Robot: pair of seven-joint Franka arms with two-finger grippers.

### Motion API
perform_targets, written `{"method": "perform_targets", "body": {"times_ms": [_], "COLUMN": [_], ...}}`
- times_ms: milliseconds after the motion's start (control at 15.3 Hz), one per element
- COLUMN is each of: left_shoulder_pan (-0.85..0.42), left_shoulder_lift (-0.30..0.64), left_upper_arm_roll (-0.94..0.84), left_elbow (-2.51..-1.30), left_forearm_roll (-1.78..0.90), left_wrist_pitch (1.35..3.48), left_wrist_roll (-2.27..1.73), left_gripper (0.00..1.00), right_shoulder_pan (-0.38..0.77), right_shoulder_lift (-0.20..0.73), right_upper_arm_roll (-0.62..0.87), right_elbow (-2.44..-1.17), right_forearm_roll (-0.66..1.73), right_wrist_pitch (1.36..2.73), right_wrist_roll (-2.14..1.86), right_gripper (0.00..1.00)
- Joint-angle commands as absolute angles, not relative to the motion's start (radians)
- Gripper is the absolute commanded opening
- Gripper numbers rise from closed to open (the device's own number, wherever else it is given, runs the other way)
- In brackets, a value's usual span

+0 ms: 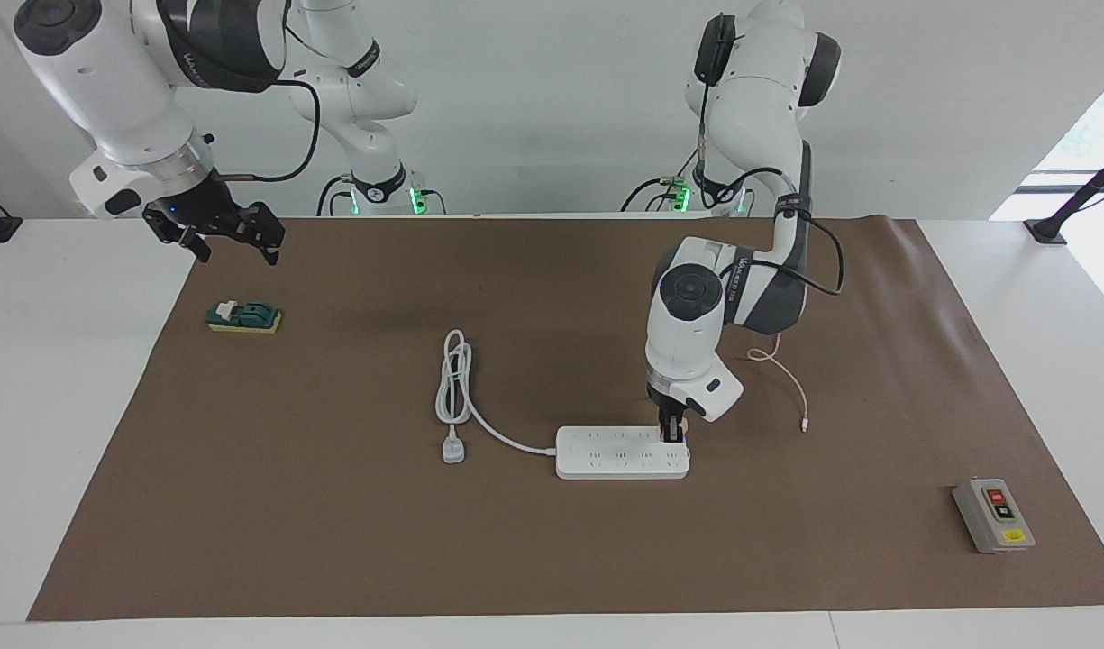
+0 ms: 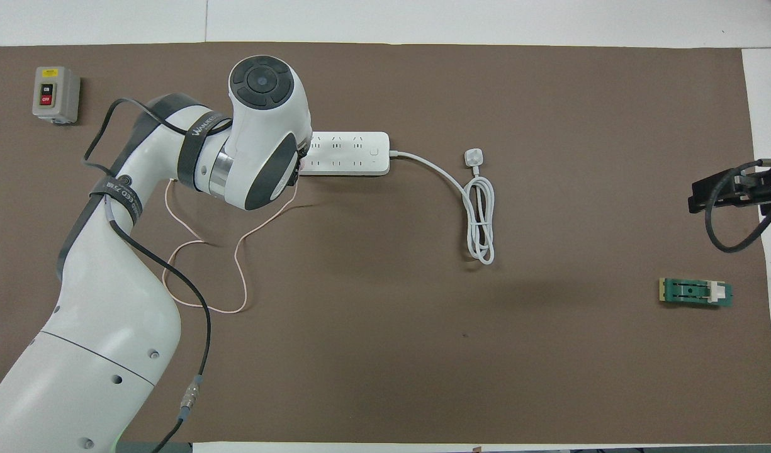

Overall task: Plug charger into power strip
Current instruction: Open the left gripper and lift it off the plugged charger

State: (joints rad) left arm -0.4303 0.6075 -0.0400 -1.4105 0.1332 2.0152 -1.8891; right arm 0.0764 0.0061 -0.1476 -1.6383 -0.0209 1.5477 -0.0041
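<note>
White power strip (image 1: 622,452), one, takes one charger (image 1: 679,424) from the left claw (image 1: 673,433), grip unclear; right claw (image 1: 236,243) open

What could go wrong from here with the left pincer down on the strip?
1. The left pincer sits on the end of the power strip with the charger mostly hidden, so whether it is fully seated cannot be told; lifting off may tug a half-seated charger out.
2. The strip lies loose on the mat; an off-centre push or pull at its end may tilt or slide it.
3. The pink cable loops under the left arm and may snag on retreat.
The right pincer waits.
</note>
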Motion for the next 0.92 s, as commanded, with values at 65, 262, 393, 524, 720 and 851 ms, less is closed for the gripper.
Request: {"method": "perform_targets", "body": {"times_ms": [65, 262, 393, 524, 720, 851], "left_shoulder_pan": [-0.407, -0.394, -0.361, -0.333, -0.252, -0.172], "left_shoulder_lift": [0.569, 0.513, 0.467, 0.416, 0.335, 0.286], "left_upper_arm_roll": [-0.032, -0.026, -0.032, -0.029, -0.029, -0.029], "left_elbow": [-1.394, -1.359, -1.358, -1.358, -1.358, -1.358], "left_forearm_roll": [0.118, 0.091, 0.090, 0.091, 0.091, 0.091], "left_wrist_pitch": [1.961, 1.849, 1.803, 1.763, 1.674, 1.646], "left_wrist_roll": [-1.781, -1.734, -1.666, -1.536, -1.233, -1.004], "left_gripper": [0.99, 1.00, 1.00, 1.00, 1.00, 1.00], "right_shoulder_pan": [0.077, 0.075, 0.075, 0.075, 0.077, 0.077], "right_shoulder_lift": [-0.005, -0.005, -0.005, -0.005, -0.005, -0.005], "right_upper_arm_roll": [-0.150, -0.150, -0.150, -0.150, -0.150, -0.150], "right_elbow": [-1.638, -1.638, -1.638, -1.638, -1.638, -1.638], "right_forearm_roll": [-0.018, -0.018, -0.018, -0.018, -0.018, -0.018], "right_wrist_pitch": [1.534, 1.534, 1.534, 1.534, 1.534, 1.534], "right_wrist_roll": [-0.023, -0.023, -0.023, -0.021, -0.023, -0.023], "right_gripper": [1.00, 1.00, 1.00, 1.00, 1.00, 1.00]}}
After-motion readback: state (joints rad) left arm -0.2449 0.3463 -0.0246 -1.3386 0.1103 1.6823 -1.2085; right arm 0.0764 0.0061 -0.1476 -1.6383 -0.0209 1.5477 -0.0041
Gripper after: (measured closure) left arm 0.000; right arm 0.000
